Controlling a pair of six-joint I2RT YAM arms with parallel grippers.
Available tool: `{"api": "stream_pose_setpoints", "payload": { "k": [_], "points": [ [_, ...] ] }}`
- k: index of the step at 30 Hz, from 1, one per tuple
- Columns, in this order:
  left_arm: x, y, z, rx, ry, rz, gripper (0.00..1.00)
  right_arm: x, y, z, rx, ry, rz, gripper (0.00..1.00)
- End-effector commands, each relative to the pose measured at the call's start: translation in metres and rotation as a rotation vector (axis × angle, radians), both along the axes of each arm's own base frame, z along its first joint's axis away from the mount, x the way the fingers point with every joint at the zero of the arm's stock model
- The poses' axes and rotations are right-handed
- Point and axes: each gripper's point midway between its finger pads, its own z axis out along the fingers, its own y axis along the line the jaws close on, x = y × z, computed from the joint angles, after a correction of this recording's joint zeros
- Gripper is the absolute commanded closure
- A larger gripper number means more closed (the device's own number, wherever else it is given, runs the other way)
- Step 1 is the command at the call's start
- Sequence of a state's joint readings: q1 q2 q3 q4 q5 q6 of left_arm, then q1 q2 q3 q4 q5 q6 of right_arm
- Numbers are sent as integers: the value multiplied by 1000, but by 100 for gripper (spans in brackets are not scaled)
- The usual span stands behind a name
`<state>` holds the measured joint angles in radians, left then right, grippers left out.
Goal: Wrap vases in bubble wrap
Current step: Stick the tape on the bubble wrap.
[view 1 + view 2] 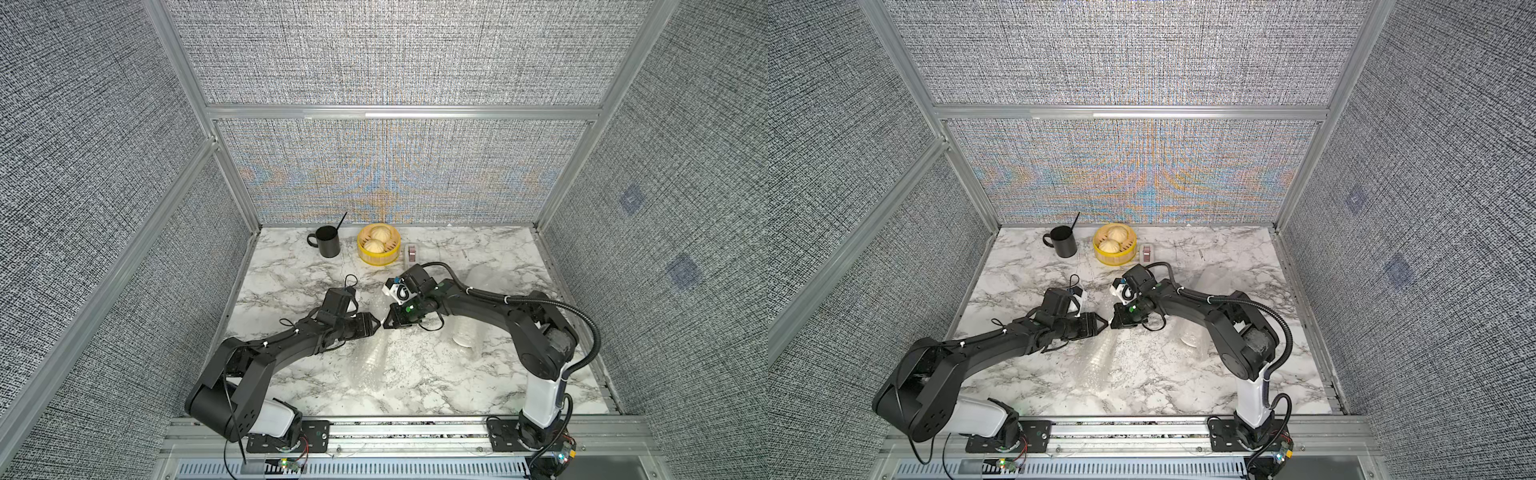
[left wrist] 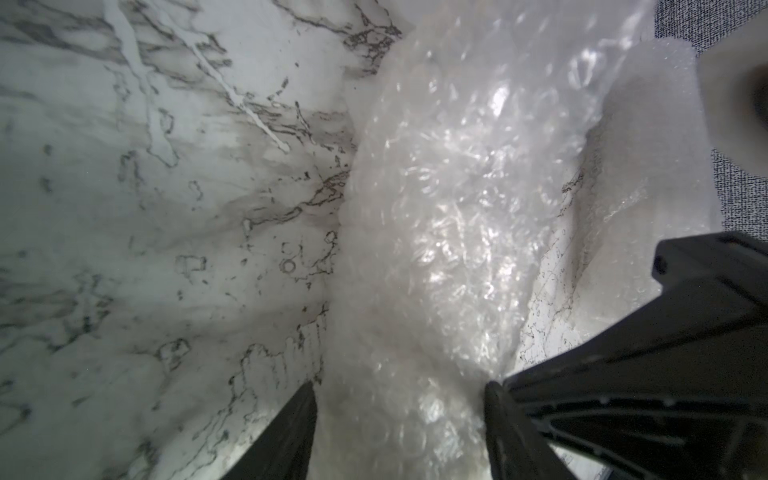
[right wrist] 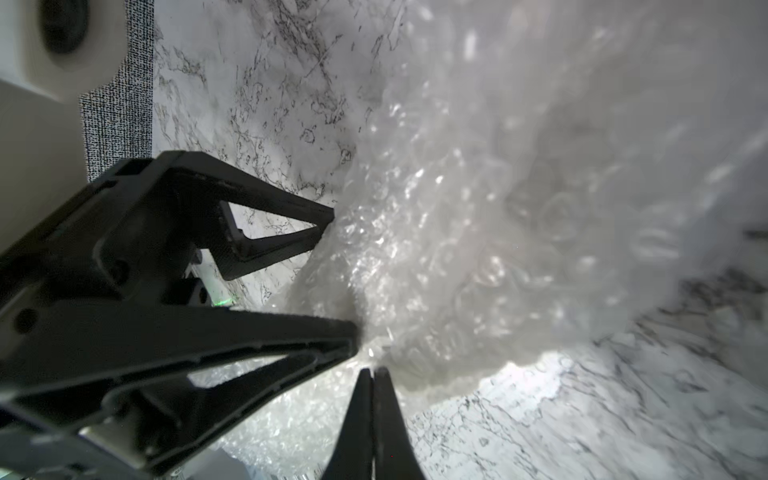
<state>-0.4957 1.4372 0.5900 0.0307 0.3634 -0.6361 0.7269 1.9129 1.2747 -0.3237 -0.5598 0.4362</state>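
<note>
Plastic, clear and glossy, nearest: finding the bubble wrap (image 1: 368, 368) crumpled into a bundle near the middle of the marble table (image 1: 436, 399), rising like a tent toward both grippers, probably hiding one vase, though not showing it clearly. Glimpsing a second vase (image 1: 462, 340) through more film, lying beside the right arm. Clamping the bundle, as it seems, with the left gripper (image 2: 399, 384), with jaws wide apart and both fingers touching film. Pinching, apparently, a thin fold at the film's edge with the right gripper (image 3: 372, 370), with jaws pressed fully together. Judging the film as light, soft and slippery, and the ceramic inside as hard and fragile; therefore advising a hold on loose edges and only gentle pressure on the body. Leaving the black mug (image 1: 328, 242) and the yellow steamer (image 1: 379, 249) close together at the back.
</note>
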Motion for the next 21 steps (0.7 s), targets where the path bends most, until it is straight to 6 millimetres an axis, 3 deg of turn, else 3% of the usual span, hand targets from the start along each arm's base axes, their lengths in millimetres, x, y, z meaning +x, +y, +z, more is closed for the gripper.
{"api": "stream_pose_setpoints", "payload": {
  "k": [1, 5, 10, 18, 21],
  "points": [
    [-16, 21, -23, 112, 82, 28, 37, -3, 1, -10, -17, -1, 6, 100],
    [-14, 22, -20, 113, 76, 40, 37, -10, -11, -26, -76, 11, 13, 100],
    [-12, 23, -19, 112, 72, 54, 37, -15, -13, 11, -12, -46, 12, 100],
    [-12, 23, -20, 106, 73, 67, 37, -15, 0, -22, -5, 6, 11, 100],
    [-10, 22, -17, 101, 74, 75, 37, -17, -4, -15, -6, -7, 8, 100]
  ]
}}
